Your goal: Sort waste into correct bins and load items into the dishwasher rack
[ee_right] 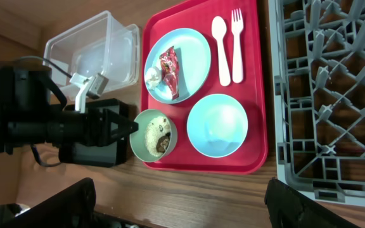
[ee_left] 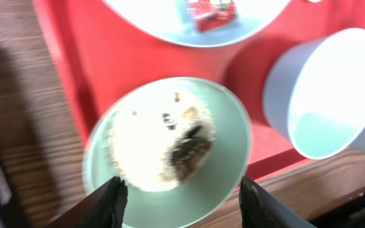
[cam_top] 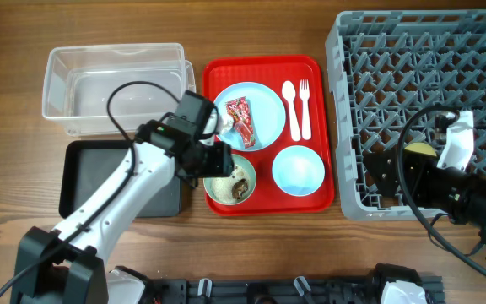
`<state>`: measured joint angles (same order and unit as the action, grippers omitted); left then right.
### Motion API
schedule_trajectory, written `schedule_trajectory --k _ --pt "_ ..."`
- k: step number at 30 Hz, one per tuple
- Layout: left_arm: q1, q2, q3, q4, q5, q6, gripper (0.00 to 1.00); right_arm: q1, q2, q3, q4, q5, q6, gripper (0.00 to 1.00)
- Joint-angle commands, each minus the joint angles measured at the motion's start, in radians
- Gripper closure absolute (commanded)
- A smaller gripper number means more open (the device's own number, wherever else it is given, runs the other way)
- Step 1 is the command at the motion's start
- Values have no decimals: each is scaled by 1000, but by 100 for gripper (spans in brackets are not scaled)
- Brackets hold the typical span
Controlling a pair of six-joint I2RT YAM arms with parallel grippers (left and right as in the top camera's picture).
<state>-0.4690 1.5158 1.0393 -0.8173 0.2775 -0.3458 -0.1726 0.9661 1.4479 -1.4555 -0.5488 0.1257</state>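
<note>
The pale green bowl (ee_left: 227,171) holds white rice (ee_left: 144,149) with brown scraps and stands at the red serving tray's (cam_top: 268,203) near-left corner. My left gripper (ee_left: 182,193) is open above its left rim, not touching it. On the blue plate (cam_top: 260,101) lie the red wrapper (cam_top: 241,121) and a white tissue (ee_right: 152,76). The blue bowl (cam_top: 298,169), spoon (cam_top: 291,108) and fork (cam_top: 305,108) are also on that tray. My right gripper (ee_right: 179,199) hangs open and empty over the dishwasher rack's (cam_top: 429,76) near-left part. A yellow cup (cam_top: 420,150) shows partly in the rack.
The clear tub (cam_top: 112,80) stands at the back left. In front of it lies the black tray (cam_top: 87,181), partly under my left arm. Bare wooden table (ee_right: 208,190) runs along the front edge.
</note>
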Motion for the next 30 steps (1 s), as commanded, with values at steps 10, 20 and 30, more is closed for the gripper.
schedule_trajectory --k 10,20,30 --pt "-284 124 14 101 -269 -14 50 6 56 -3 -1 9 7 13" --pt "-341 209 14 183 -273 -13 59 6 60 -3 -4 9 8 13" --pt "-354 275 13 186 -309 -14 78 6 60 -3 -4 9 8 13"
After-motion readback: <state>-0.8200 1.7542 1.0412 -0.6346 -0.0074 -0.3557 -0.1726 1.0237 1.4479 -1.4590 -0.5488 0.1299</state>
